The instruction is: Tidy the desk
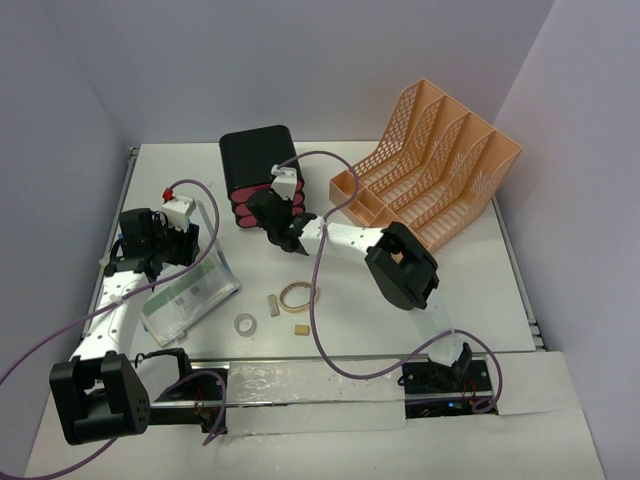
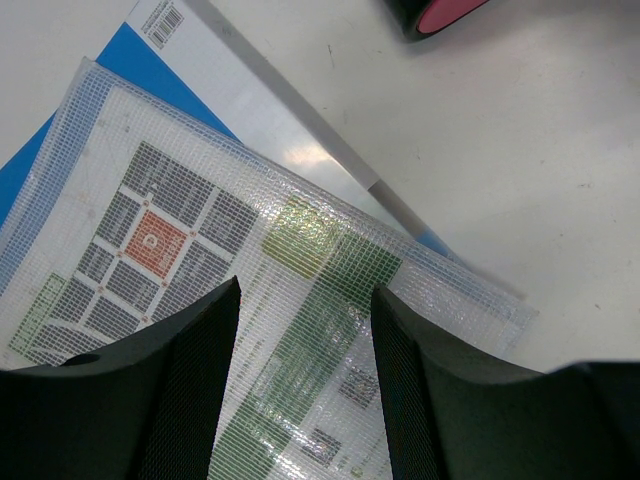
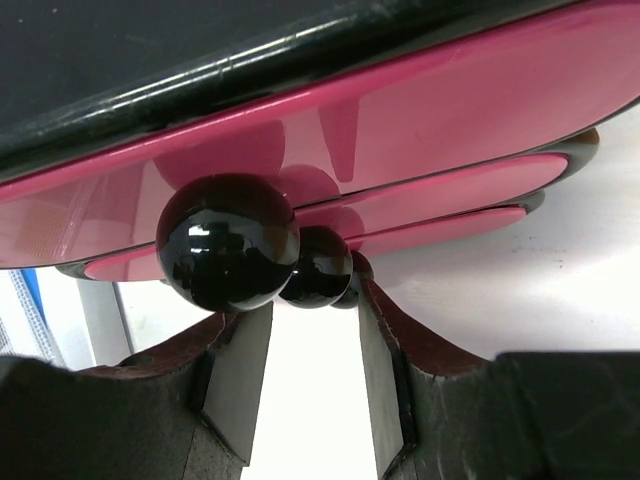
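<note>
The white desk (image 1: 470, 290) holds a black drawer box (image 1: 258, 160) with pink drawers (image 3: 420, 120) near its back centre. My right gripper (image 1: 265, 215) is at the drawer fronts. In the right wrist view its jaws (image 3: 310, 305) stand open just under the stacked black ball knobs (image 3: 228, 242), with a gap between the fingers. The lowest knob (image 3: 350, 291) sits by the right fingertip. My left gripper (image 1: 178, 250) hovers open over a clear mesh pouch (image 2: 200, 250) of printed sheets at the left, and nothing sits between its fingers (image 2: 200, 380).
A peach-orange mesh file rack (image 1: 430, 175) stands at the back right. A larger tan tape roll, a small tape roll (image 1: 245, 324) and two small tan blocks (image 1: 272, 304) lie at the desk's front centre. A blue-and-white sheet (image 2: 190, 60) lies under the pouch.
</note>
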Available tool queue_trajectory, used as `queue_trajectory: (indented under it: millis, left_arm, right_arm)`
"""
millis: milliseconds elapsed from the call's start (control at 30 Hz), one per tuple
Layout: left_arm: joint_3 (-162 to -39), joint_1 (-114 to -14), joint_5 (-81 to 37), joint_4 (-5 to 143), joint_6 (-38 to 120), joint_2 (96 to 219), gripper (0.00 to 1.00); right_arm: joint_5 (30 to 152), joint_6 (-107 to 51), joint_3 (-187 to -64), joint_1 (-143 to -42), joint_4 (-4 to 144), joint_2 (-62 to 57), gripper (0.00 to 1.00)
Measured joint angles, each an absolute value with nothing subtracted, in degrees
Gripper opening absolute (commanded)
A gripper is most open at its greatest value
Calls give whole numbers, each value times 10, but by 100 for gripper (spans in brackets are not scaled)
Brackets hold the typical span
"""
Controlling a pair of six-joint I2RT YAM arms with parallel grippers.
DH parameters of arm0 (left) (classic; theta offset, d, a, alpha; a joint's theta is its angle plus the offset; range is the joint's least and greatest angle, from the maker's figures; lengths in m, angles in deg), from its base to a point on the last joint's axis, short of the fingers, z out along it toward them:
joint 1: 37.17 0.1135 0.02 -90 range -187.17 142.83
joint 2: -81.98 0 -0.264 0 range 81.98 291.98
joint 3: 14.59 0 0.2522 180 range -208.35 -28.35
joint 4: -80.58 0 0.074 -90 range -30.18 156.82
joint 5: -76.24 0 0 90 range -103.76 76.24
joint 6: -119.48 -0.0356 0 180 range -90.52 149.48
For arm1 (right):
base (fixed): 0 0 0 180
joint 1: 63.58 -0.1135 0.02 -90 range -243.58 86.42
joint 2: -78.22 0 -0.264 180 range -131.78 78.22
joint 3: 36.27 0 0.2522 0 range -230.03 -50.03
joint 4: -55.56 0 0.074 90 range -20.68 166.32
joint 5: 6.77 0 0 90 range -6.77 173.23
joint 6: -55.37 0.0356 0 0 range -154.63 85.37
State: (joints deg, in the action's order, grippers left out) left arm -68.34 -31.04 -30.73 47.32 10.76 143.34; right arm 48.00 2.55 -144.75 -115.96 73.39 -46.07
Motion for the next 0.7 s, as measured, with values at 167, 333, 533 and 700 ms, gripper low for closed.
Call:
queue_trajectory:
  millis: [167,333,533,700]
  left_arm:
    - [-683,-310,-307,473,108,1433,62]
    - [-683,-310,-308,473,107,1434,62]
    - [-683,-309,-310,473,107,1434,62]
    - [-683,-307,-311,473,107,1433,62]
  right_arm:
    - [482,24,-1472,-1154,737,-476,46]
    - [483,24,-1483,-1150,737,-487,45]
    - [484,22,-1483,-1150,738,-487,26]
    - [484,22,-1480,-1150,732,-487,14]
